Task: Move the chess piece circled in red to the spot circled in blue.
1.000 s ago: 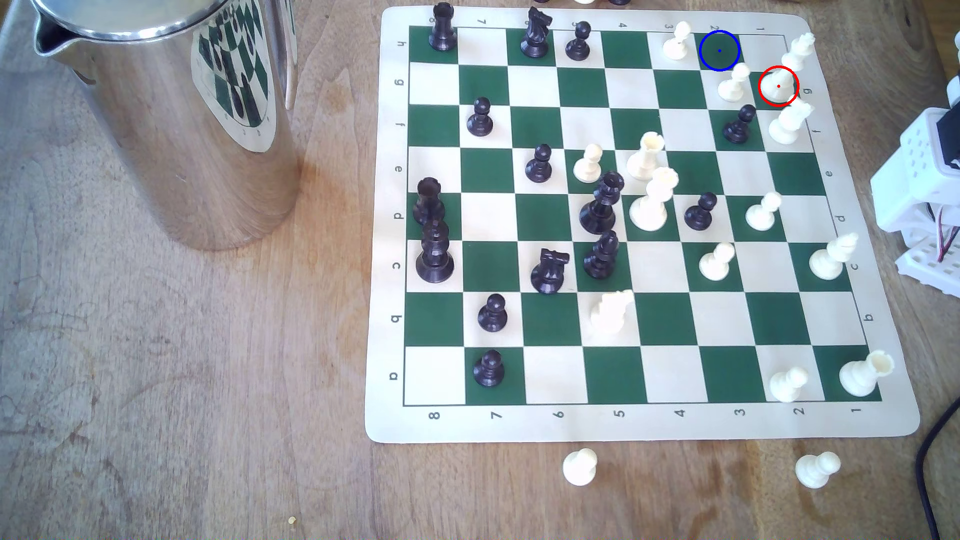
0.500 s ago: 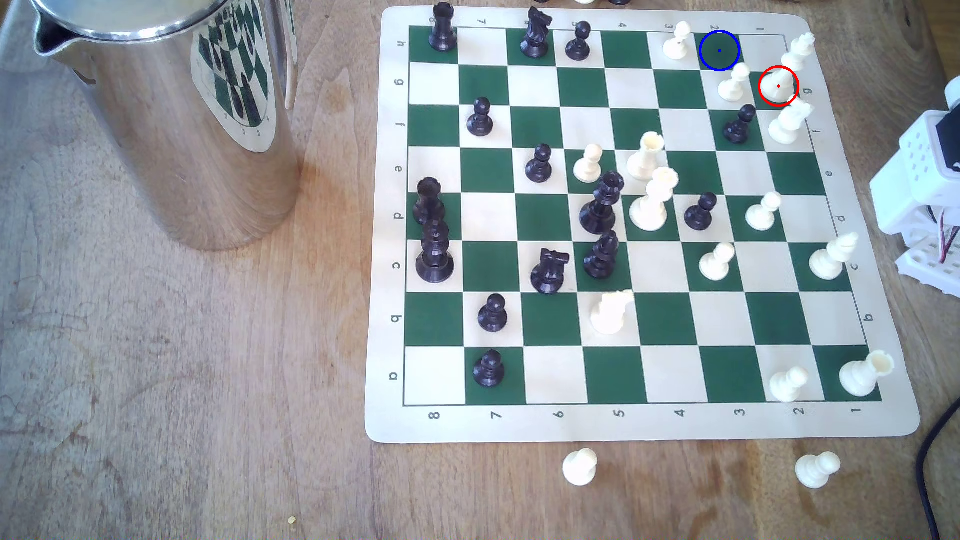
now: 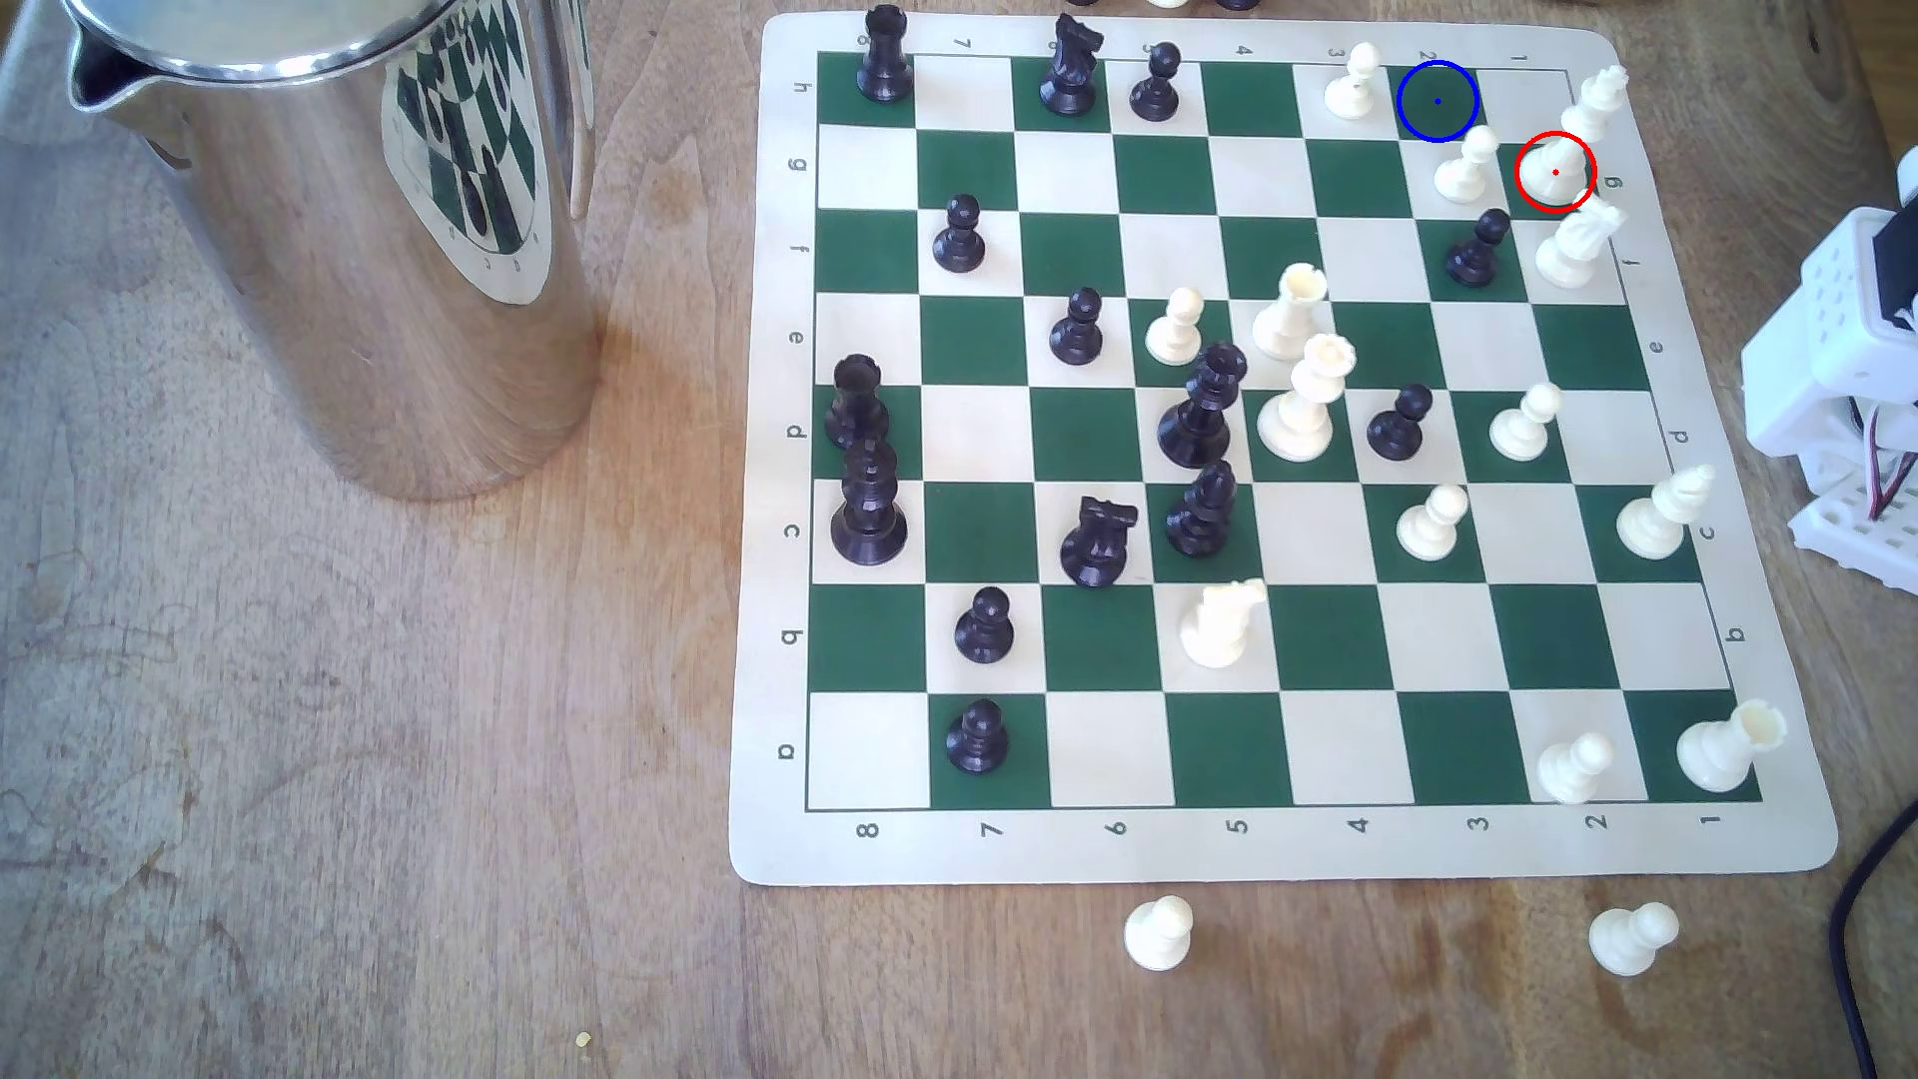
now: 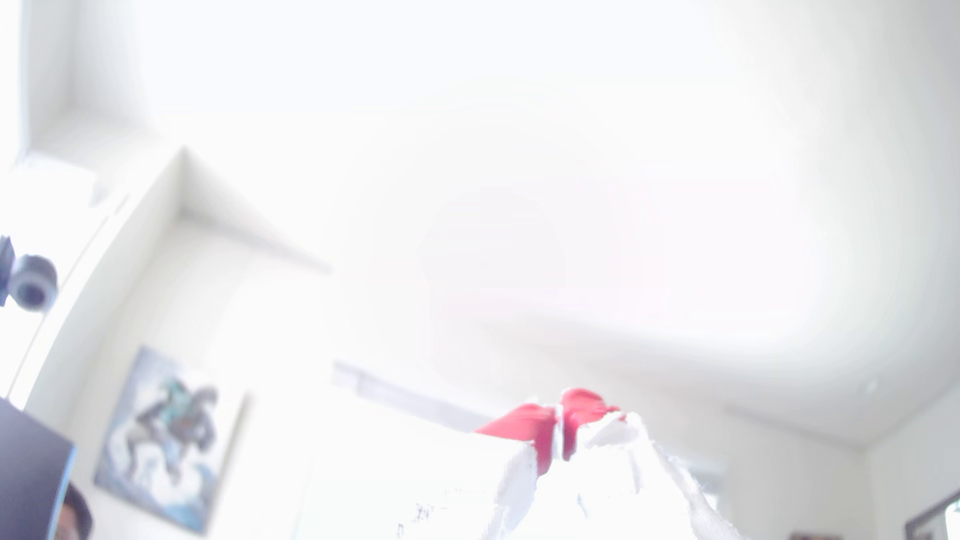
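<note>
Spot (image 3: 1437, 101) vacant, one square diagonally from piece (image 3: 1569, 156). Piece upright on red-ringed square, untouched. Arm (image 3: 1837, 342) right of piece, off board, shifted slightly since a second ago. Gripper (image 4: 560, 433) red-tipped, pressed together, empty. Approach just beginning.

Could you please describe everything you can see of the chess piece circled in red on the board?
The chess piece is cream-white, seemingly plastic, with a wide round base inside the red ring, a slender tapering body and a small knobbly top. It stands upright on a dark green square at the board's far corner on the exterior view's right, leaning only in perspective. White pieces stand close on neighbouring squares; whether any touches it is unclear.
</note>
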You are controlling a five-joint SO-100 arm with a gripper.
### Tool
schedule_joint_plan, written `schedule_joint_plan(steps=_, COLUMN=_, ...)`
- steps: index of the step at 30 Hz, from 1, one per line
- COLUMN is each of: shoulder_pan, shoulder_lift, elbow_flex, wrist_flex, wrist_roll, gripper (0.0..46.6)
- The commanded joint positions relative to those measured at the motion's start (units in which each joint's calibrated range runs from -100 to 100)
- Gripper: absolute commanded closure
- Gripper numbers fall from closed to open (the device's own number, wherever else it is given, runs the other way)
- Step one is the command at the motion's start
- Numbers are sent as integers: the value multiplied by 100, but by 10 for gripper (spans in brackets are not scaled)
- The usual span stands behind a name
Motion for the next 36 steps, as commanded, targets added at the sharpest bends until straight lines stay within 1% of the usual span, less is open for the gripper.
schedule_joint_plan(steps=1, shoulder_pan=338, shoulder_lift=-45, elbow_flex=-463, wrist_flex=885, wrist_roll=-29, gripper=464)
schedule_joint_plan(steps=3, shoulder_pan=573, shoulder_lift=-45, elbow_flex=-572, wrist_flex=1336, wrist_roll=-49, gripper=464)
schedule_joint_plan(steps=4, shoulder_pan=1128, shoulder_lift=-45, elbow_flex=-717, wrist_flex=1999, wrist_roll=-181, gripper=464)
schedule_joint_plan(steps=5, shoulder_pan=1355, shoulder_lift=-45, elbow_flex=-744, wrist_flex=2253, wrist_roll=-313, gripper=464)
schedule_joint_plan(steps=8, shoulder_pan=1621, shoulder_lift=-53, elbow_flex=-762, wrist_flex=3301, wrist_roll=-400, gripper=464)
schedule_joint_plan(steps=12, shoulder_pan=1996, shoulder_lift=-36, elbow_flex=-1143, wrist_flex=5513, wrist_roll=-474, gripper=464)
schedule_joint_plan(steps=13, shoulder_pan=2145, shoulder_lift=-53, elbow_flex=-1234, wrist_flex=6209, wrist_roll=-440, gripper=464)
schedule_joint_plan(steps=14, shoulder_pan=2239, shoulder_lift=-2, elbow_flex=-1270, wrist_flex=6438, wrist_roll=-425, gripper=454)
schedule_joint_plan(steps=16, shoulder_pan=2380, shoulder_lift=57, elbow_flex=-1379, wrist_flex=6938, wrist_roll=-410, gripper=408)
schedule_joint_plan(steps=17, shoulder_pan=2520, shoulder_lift=150, elbow_flex=-1469, wrist_flex=7486, wrist_roll=-405, gripper=371)
schedule_joint_plan(steps=21, shoulder_pan=2872, shoulder_lift=516, elbow_flex=-1596, wrist_flex=8600, wrist_roll=-396, gripper=355)
schedule_joint_plan(steps=22, shoulder_pan=3115, shoulder_lift=889, elbow_flex=-1750, wrist_flex=8993, wrist_roll=-435, gripper=338)
schedule_joint_plan(steps=23, shoulder_pan=3224, shoulder_lift=1059, elbow_flex=-1841, wrist_flex=9141, wrist_roll=-488, gripper=331)
schedule_joint_plan(steps=26, shoulder_pan=3412, shoulder_lift=1678, elbow_flex=-2231, wrist_flex=9935, wrist_roll=-640, gripper=315)
schedule_joint_plan(steps=29, shoulder_pan=3404, shoulder_lift=1933, elbow_flex=-2385, wrist_flex=10328, wrist_roll=-737, gripper=304)
schedule_joint_plan(steps=31, shoulder_pan=3404, shoulder_lift=2587, elbow_flex=-2847, wrist_flex=10918, wrist_roll=-835, gripper=297)
schedule_joint_plan(steps=34, shoulder_pan=3428, shoulder_lift=2875, elbow_flex=-3002, wrist_flex=11172, wrist_roll=-840, gripper=291)
schedule_joint_plan(steps=36, shoulder_pan=3373, shoulder_lift=3062, elbow_flex=-3020, wrist_flex=11352, wrist_roll=-908, gripper=285)
